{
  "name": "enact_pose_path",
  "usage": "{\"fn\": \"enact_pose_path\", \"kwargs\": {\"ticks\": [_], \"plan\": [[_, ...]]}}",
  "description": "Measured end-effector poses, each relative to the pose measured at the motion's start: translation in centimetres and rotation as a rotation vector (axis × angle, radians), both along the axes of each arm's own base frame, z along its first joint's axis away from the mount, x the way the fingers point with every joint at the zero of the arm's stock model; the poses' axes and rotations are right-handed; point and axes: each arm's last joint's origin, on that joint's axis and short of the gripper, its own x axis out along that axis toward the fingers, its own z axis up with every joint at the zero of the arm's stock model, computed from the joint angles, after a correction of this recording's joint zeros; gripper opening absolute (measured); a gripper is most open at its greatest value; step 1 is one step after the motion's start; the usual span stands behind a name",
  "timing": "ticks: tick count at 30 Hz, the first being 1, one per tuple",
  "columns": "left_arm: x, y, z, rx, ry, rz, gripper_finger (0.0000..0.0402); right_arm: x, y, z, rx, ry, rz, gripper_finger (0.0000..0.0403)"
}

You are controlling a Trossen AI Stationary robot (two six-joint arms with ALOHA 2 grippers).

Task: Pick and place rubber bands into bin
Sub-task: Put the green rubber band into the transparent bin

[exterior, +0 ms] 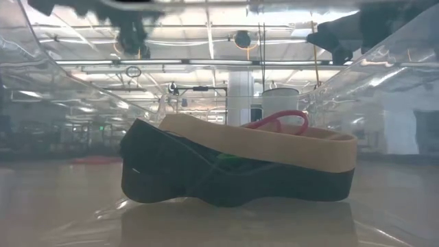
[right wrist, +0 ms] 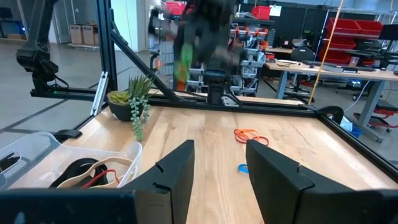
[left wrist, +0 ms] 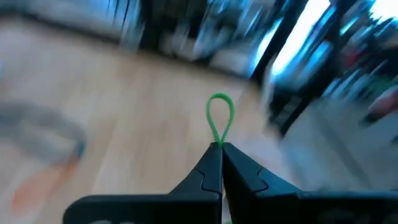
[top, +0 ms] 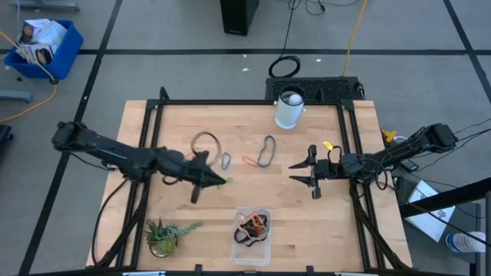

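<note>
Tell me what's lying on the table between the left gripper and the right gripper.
In the high view, between the left gripper and the right gripper, lie a small blue-grey band, an orange band and a dark band.

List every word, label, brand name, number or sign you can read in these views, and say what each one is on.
None can be read in any view.
Box in the blue crate, high view: printed, but too small to read.
Papers on the floor right of the table, high view: too small to read.
Red bins and shelves in the room, right wrist view: any labels too small to read.
</note>
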Motion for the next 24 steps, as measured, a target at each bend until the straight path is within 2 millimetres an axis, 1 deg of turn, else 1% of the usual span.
{"fn": "enact_pose_path", "kwargs": {"ticks": [3, 5, 7, 9, 12, 15, 20, 22, 24], "plan": [[-0.8, 0.2, 2.9, -0.024, -0.226, -0.015, 0.0007, 0.0, 0.0, 0.0, 0.0, 0.0, 0.0, 0.0139], [-1.5, 0.2, 4.3, -0.015, -0.336, -0.033, 0.0009, 0.0, 0.0, 0.0, 0.0, 0.0, 0.0, 0.0139], [-2.0, 0.1, 5.2, 0.012, -0.406, -0.056, 0.0005, 0.0, 0.0, 0.0, 0.0, 0.0, 0.0, 0.0139], [-2.3, -0.1, 5.6, 0.031, -0.426, -0.063, 0.0004, 0.0, 0.0, 0.0, 0.0, 0.0, 0.0, 0.0139], [-2.3, -0.4, 6.5, 0.078, -0.417, -0.051, 0.0005, 0.0, 0.0, 0.0, 0.0, 0.0, 0.0, 0.0139], [-1.7, -0.7, 8.3, 0.138, -0.375, -0.063, 0.0004, 0.0, 0.0, 0.0, 0.0, 0.0, 0.0, 0.0139], [0.1, -1.4, 11.4, 0.221, -0.22, -0.085, 0.0003, 0.0, 0.0, 0.0, 0.0, -0.002, 0.0, 0.0139], [1.0, -2.0, 12.3, 0.245, -0.141, -0.109, 0.0004, 0.0, 0.0, 0.0, 0.0, -0.001, 0.0, 0.0139], [2.2, -2.7, 12.8, 0.273, -0.061, -0.136, 0.0005, 0.0, 0.0, 0.0, 0.0, -0.001, 0.0, 0.0139]]}}
